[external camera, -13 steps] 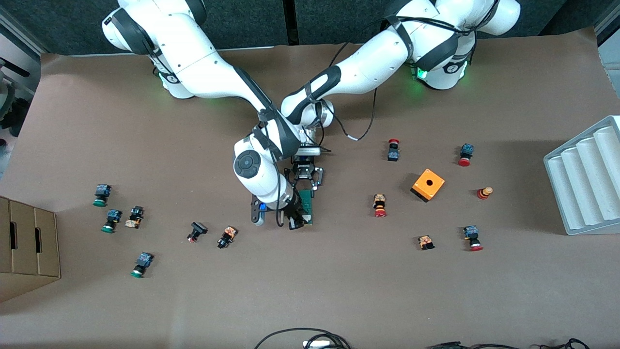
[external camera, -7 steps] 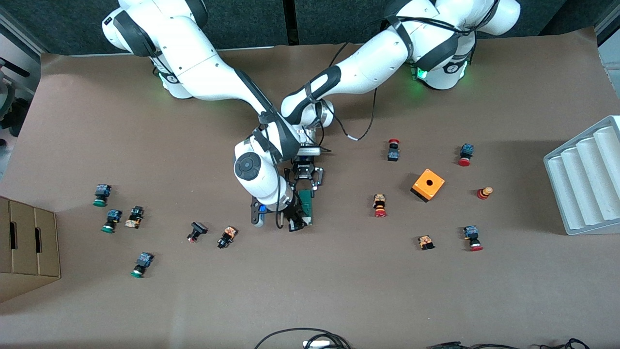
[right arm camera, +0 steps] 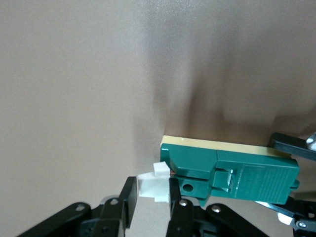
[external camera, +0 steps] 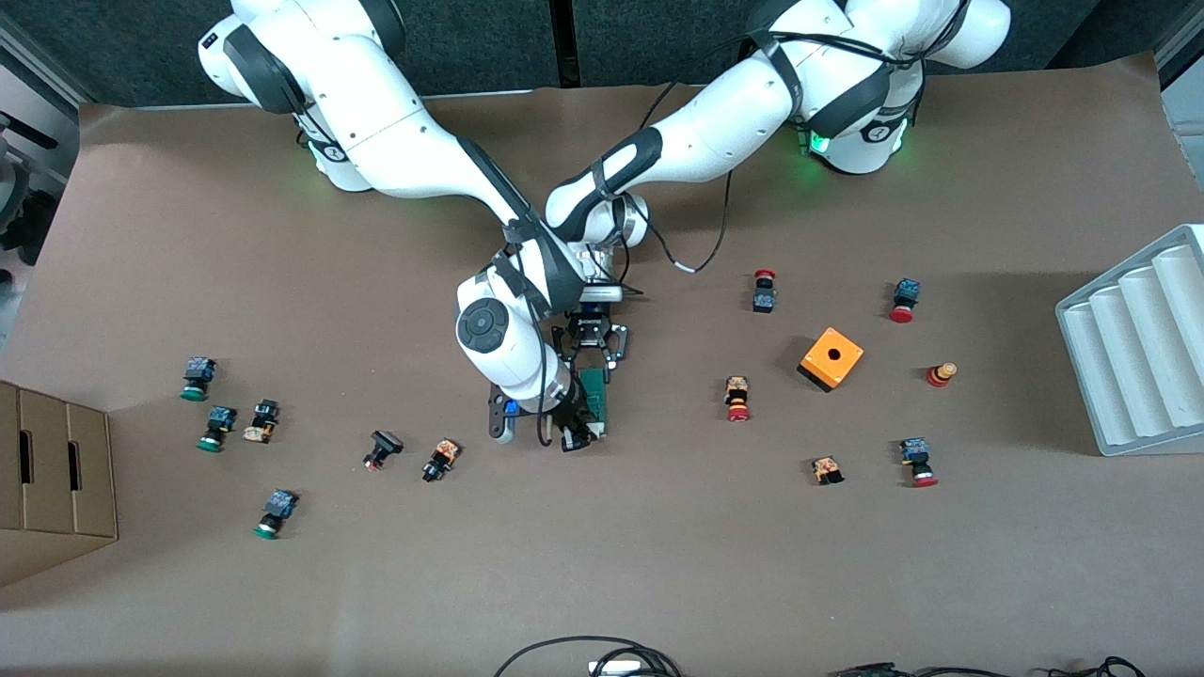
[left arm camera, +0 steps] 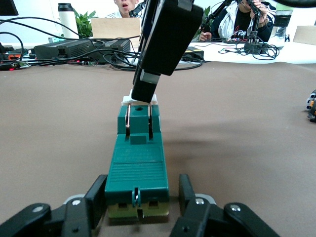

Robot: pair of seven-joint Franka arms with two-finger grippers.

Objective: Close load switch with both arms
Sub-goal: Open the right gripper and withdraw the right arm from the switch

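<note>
The load switch (external camera: 594,397) lies flat on the brown table near its middle, a narrow dark-green block (left arm camera: 138,163) on a cream base. My left gripper (external camera: 593,369) is part open around the end of the load switch (right arm camera: 232,177) farther from the front camera, one finger on each side (left arm camera: 140,195). My right gripper (external camera: 574,431) comes down on the nearer end. It is shut (right arm camera: 150,190) on the white sliding piece (right arm camera: 154,186). In the left wrist view the right gripper's fingers (left arm camera: 144,89) cover most of the white sliding piece (left arm camera: 154,99).
An orange cube box (external camera: 831,358) and several red-capped push buttons (external camera: 738,399) lie toward the left arm's end, beside a grey ridged tray (external camera: 1138,338). Green-capped buttons (external camera: 196,378) and a cardboard box (external camera: 52,470) are at the right arm's end. Cables (external camera: 593,658) lie at the near edge.
</note>
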